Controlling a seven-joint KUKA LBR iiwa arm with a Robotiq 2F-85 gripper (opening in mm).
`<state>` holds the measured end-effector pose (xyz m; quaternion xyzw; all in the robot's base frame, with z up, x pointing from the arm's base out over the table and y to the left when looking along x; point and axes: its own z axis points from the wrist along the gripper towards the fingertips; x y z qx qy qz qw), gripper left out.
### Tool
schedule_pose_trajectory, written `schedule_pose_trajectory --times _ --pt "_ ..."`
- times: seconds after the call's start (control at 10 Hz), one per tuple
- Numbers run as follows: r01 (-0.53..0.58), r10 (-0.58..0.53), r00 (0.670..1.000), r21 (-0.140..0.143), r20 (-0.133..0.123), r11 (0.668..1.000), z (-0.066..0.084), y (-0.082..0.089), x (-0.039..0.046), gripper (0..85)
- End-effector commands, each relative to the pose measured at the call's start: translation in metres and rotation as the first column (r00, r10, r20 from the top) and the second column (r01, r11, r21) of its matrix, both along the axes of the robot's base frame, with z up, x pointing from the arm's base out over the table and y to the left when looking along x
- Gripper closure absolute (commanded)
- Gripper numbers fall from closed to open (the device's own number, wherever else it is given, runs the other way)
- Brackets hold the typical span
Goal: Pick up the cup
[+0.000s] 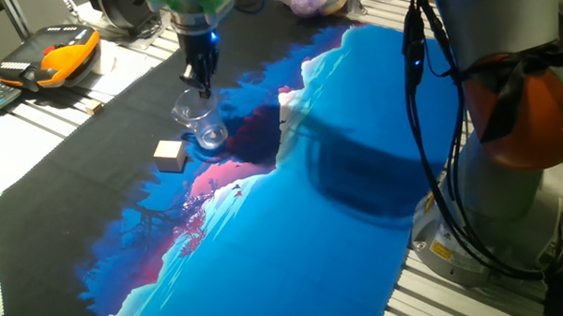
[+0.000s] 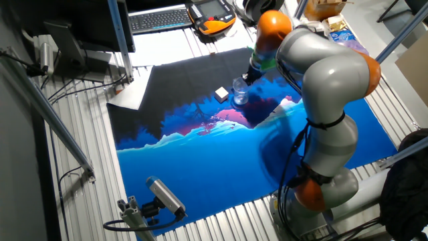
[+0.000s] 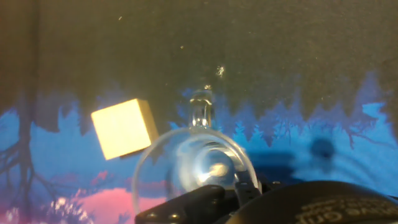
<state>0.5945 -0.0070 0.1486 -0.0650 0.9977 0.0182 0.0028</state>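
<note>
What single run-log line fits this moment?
phase: lifting | fingers: at rim of small clear glass cup, closure unclear | cup: upright just above mat | small beige wooden block: beside cup, apart

The cup (image 1: 206, 120) hangs upright just above the mat (image 1: 336, 207) that covers the desk (image 1: 73, 90), directly under the gripper (image 1: 200, 81). The block (image 1: 170, 154) lies just beside the cup, apart from it.
</note>
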Motion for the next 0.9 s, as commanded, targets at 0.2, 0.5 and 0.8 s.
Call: schedule_pose_trajectory --times 0.2,0.5,0.8 --pt "-0.007 0.007 1.0 0.012 -0.03 1.0 0.027 0.001 -0.0072 85.0" --pt "0.001 0.001 0.998 0.037 -0.061 0.999 0.053 0.0 -0.0264 85.0" --pt "-0.008 0.009 0.999 0.034 -0.033 0.999 0.062 0.002 -0.0379 85.0"
